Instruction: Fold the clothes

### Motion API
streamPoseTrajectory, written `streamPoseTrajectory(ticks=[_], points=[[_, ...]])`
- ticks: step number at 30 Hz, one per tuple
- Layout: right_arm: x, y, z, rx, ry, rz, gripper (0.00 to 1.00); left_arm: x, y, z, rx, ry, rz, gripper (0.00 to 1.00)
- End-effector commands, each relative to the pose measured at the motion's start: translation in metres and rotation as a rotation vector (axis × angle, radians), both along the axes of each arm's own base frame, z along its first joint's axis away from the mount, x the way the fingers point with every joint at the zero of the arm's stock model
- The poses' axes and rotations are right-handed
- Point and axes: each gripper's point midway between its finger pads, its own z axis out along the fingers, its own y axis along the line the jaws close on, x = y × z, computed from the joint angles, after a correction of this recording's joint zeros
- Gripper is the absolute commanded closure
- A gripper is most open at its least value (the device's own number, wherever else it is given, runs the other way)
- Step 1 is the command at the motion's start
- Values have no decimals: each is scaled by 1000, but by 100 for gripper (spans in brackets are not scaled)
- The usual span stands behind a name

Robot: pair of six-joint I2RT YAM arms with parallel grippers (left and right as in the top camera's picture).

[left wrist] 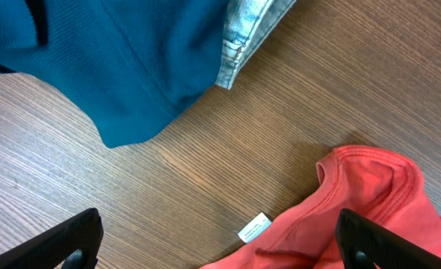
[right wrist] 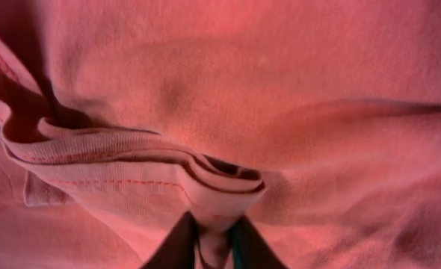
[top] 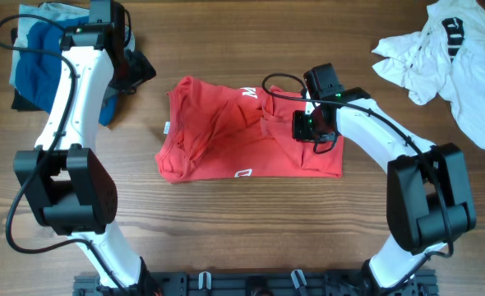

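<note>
Overhead: red shirt crumpled at table centre. White garment at 2 o'clock corner; blue pile at 10 o'clock. Right gripper down on shirt's 3 o'clock side; wrist view shows fingers pinching hemmed fold. Left gripper spread wide above wood between blue pile and shirt collar.

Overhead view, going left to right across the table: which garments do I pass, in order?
blue clothes pile → red T-shirt → white garment
</note>
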Motion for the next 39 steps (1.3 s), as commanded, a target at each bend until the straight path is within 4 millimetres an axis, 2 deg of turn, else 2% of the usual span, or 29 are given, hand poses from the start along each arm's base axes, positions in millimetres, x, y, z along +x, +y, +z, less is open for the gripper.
streamPoseTrajectory(ticks=[1,4,10,12,15,20,21,22,23,24,27,33,36,37,39], points=[[-2,-4,-9,-21,16,-11,94,1,4,2,8,-1,-3,0],[-1,-3,-8,-14,11,-9,96,1,4,2,8,-1,-3,0],[-5,26,15,80,-10,119,96,1,4,2,8,-2,-2,0],[-15,44,24,98,-10,195,96,1,4,2,7,-2,-3,0],[-34,66,26,98,7,289,96,1,4,2,7,-1,-3,0],[-50,90,26,88,3,397,95,1,4,2,7,-2,-3,0],[-52,94,26,85,-1,414,90,1,4,2,7,-2,-3,0],[-54,98,27,86,-7,436,81,1,4,2,7,-2,-3,0],[-55,100,28,85,-10,449,64,1,4,2,7,-2,-3,0],[-54,101,30,87,-14,450,59,1,4,2,7,-2,-3,0],[-50,104,38,100,-33,450,52,1,4,2,7,-1,-3,0],[-37,110,75,135,-131,444,46,1,3,1,6,-1,-3,0],[-17,93,94,87,-200,332,42,0,0,1,-15,4,-9,0],[-9,84,100,67,-222,282,33,-2,-3,0,-29,12,-12,0],[4,66,111,55,-255,201,22,-7,-7,-2,-53,37,-18,0]])
